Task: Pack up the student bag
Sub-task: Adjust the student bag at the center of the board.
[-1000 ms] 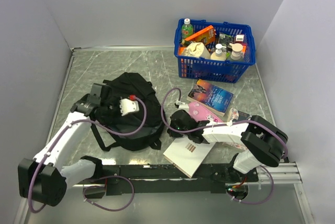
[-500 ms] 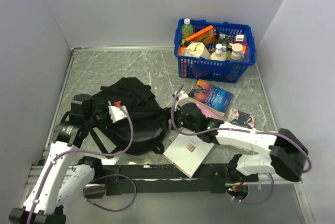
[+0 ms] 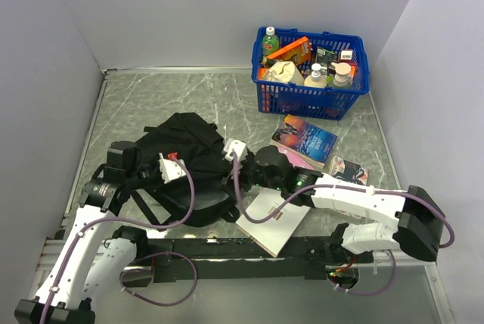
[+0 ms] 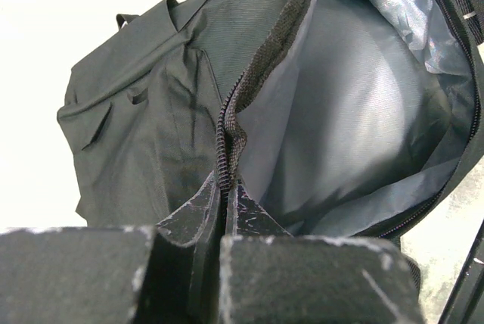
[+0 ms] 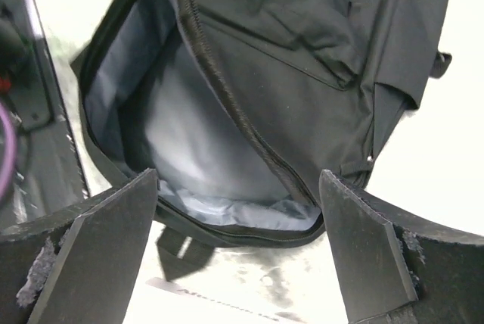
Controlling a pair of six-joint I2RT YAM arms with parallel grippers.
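**A:** Bag position, quick?

**B:** The student bag (image 3: 185,161) lay on the table (image 3: 166,97), left of centre and near the front. Its mouth gaped toward the right arm with the grey lining showing.

**A:** Grippers?

**B:** The left gripper (image 4: 224,203) had its jaws pinched together on the zipper edge of the bag's opening and was holding it up. The right gripper (image 5: 238,180) had its jaws spread wide with nothing between them, and it faced into the mouth.

**A:** Risks?

**B:** The left hold was only on a thin strip of zipper tape. If that slipped, I'd expect the mouth to sag shut. The purple cable (image 3: 240,195) looped low beside the bag's straps, so a fast swing could snag it. The white booklet (image 3: 274,222) sat just beside the bag, partly under the right forearm and apparently over the front rail. A careless sweep could knock it off.

**A:** Room to move?

**B:** The table behind the bag, toward the back wall, was bare. The right side was crowded: the colourful book (image 3: 305,138), a small packet (image 3: 344,166), and the blue basket (image 3: 348,101) in the back right corner. The left arm was near the side wall, so it had little slack there.
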